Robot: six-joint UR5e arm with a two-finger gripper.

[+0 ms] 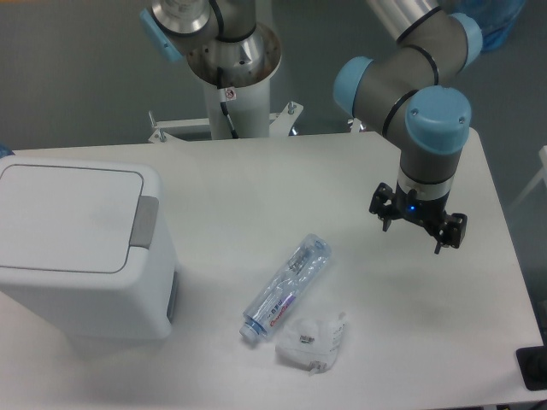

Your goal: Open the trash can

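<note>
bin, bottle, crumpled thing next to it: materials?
Bin: likely plastic, white, smooth moulded corners; grey tab.
Bottle: clear thin plastic, see-through, printed label.
Crumpled item: clear-whitish, soft-looking, likely plastic film.

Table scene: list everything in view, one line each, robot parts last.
trash can: one, white with grey push tab, left side of table, lid shut
plastic bottle: one, clear, lying on its side, table centre
plastic bag: one, clear-whitish, crumpled, touching the bottle's lower right
table: one, white
robot arm: one, grey with blue caps, over table's right side
gripper: one, black, open, empty, above the table, far from the trash can
</note>
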